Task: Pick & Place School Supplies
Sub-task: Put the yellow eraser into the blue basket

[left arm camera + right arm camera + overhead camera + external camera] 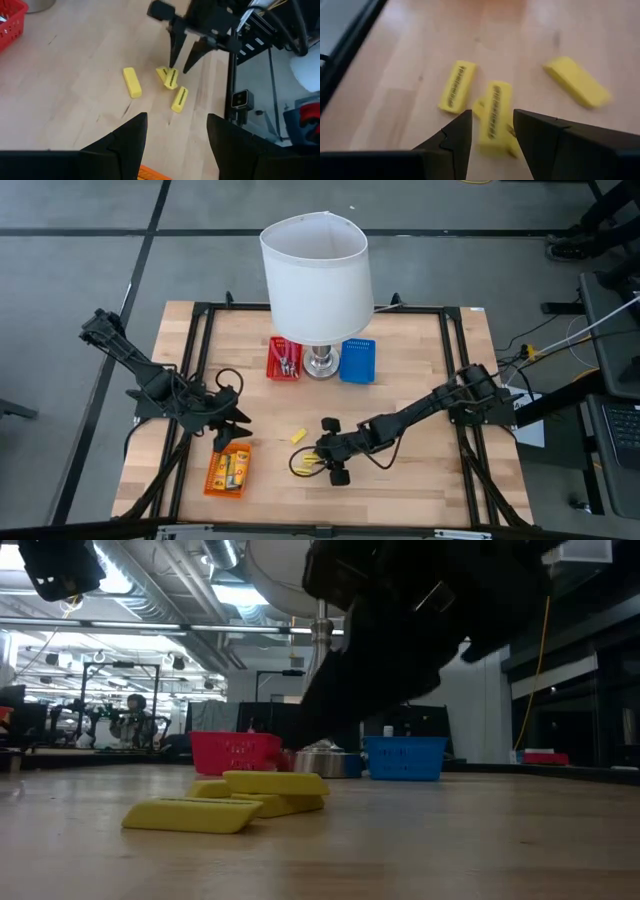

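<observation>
Three yellow pieces lie flat on the wood: one alone [297, 436] [577, 81], and two close together [301, 467], of which one [495, 116] rests partly on a small piece under it and the other [457, 85] lies beside it. My right gripper [318, 455] [180, 67] [492, 114] is open, pointing down, its fingertips on either side of the propped piece [170, 77]; no touch shows. My left gripper [232, 432] [176, 117] is open above the far end of the orange basket [228, 472], which holds yellow packets with print.
A white-shaded lamp [316, 275] stands at the table's far middle, with a red basket [285, 360] holding red-handled tools on its left and a blue basket [357, 360] on its right. Black rails [452, 380] frame the wood. Bare wood lies between the arms.
</observation>
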Available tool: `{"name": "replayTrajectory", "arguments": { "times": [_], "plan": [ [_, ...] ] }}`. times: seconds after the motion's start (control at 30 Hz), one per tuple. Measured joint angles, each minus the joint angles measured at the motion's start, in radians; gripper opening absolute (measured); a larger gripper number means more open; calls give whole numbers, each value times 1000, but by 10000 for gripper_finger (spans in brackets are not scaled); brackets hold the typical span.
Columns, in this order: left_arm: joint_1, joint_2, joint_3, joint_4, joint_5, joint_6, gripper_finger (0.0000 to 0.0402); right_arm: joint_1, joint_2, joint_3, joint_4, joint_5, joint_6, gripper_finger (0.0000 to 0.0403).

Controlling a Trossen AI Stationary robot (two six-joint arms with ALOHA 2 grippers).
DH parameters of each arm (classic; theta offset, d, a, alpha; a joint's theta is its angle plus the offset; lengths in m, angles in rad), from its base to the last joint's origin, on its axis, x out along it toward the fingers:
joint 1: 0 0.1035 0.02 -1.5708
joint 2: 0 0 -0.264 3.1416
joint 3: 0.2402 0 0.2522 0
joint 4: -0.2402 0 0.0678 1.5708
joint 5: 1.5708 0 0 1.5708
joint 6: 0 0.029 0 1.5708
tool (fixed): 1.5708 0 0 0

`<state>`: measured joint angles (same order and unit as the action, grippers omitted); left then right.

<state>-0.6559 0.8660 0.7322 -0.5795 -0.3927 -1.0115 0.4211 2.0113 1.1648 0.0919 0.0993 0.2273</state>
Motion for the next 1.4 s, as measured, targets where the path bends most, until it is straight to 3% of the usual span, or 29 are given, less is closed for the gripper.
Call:
{"name": "replayTrajectory", "arguments": {
  "times": [1.1, 1.27, 1.4],
  "plan": [
    [0, 0, 0, 0, 20, -48, 203, 0, 79, 2, 46, 56, 27, 147],
    [0, 0, 0, 0, 18, -52, 203, 0, 79, 1, 46, 66, 37, 112],
    [0, 0, 0, 0, 8, -58, 203, 1, 79, 1, 46, 92, 68, 48]
  ]
}}
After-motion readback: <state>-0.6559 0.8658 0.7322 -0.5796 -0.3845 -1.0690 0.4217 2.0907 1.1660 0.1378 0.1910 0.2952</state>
